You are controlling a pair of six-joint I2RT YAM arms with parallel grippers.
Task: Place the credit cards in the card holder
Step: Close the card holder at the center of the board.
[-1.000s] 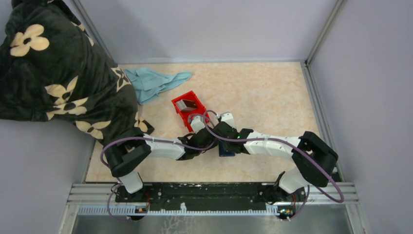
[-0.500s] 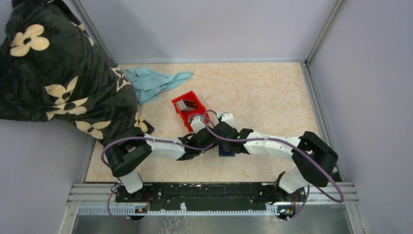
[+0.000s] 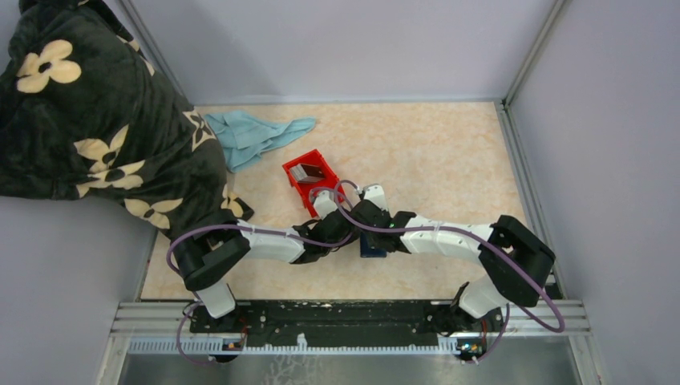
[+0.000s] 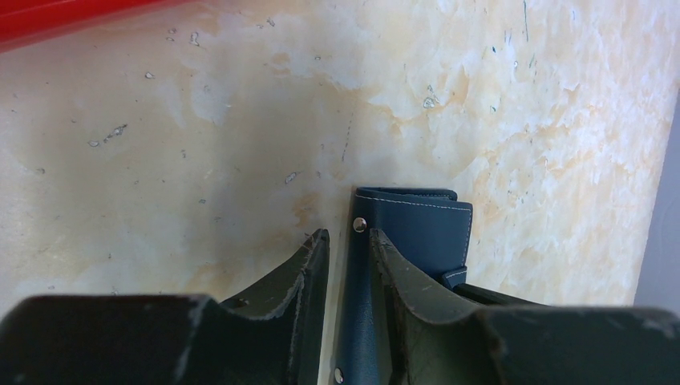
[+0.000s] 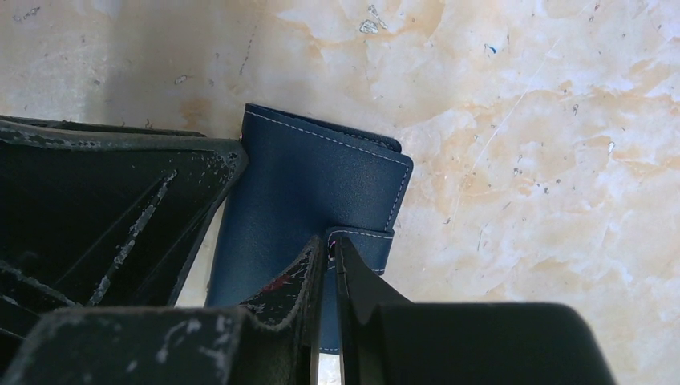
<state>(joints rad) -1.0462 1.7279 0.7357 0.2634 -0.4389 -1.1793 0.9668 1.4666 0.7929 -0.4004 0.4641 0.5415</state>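
Card holder (image 5: 313,184) is pinched at tab by right gripper (image 5: 329,243) and straddled by left gripper (image 4: 348,237), grip unclear; credit cards (image 3: 305,171) are seen in red bin (image 3: 324,181).

L arm (image 3: 269,241) & R arm (image 3: 441,235) are stretched low, wrists met at centre. L gripper (image 4: 349,235) & R gripper (image 5: 330,242) are each closed narrow on card holder (image 5: 321,176).

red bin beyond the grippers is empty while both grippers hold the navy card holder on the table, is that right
Not quite. The red bin is not empty: the top external view shows credit cards lying in it. The rest stands: it sits beyond the grippers, and the left gripper and right gripper both hold the navy card holder on the table.
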